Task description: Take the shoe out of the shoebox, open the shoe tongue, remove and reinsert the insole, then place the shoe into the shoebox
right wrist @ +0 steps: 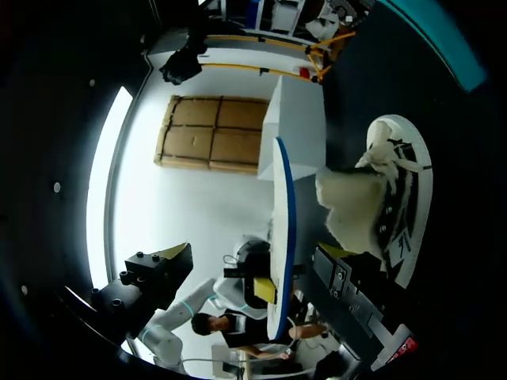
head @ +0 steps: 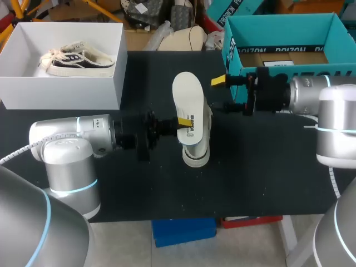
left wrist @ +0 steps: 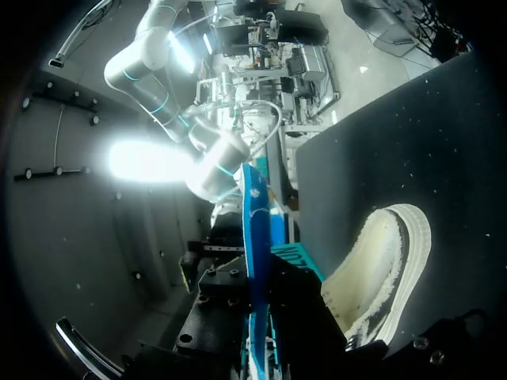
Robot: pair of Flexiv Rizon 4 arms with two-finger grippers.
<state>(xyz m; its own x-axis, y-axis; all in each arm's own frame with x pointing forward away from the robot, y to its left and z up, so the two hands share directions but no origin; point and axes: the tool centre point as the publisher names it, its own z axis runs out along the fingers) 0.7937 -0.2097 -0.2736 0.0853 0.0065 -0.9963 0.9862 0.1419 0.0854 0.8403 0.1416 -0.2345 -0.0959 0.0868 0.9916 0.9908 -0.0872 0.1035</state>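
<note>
**While I hold the insole (head: 186, 92), the shoe (head: 197, 154) waits**

From above: my left jaws clamp the white insole flat over the cream shoe on the worktop (head: 267, 167), long axes aligned. Left wrist: insole (left wrist: 255, 237) edge-on, shoe (left wrist: 380, 269) just beside it. Right wrist: my right jaws stand apart, the insole (right wrist: 283, 222) ahead of them, untouched.

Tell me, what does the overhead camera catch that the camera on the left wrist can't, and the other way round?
Only the head view shows the white shoebox with a second shoe lying in it, and the left gripper pinching the flat white face of the insole. Only the left wrist view shows the insole edge-on, a thin blue line rising from that gripper. Both show the insole, the shoe on the black table and the teal box.
</note>
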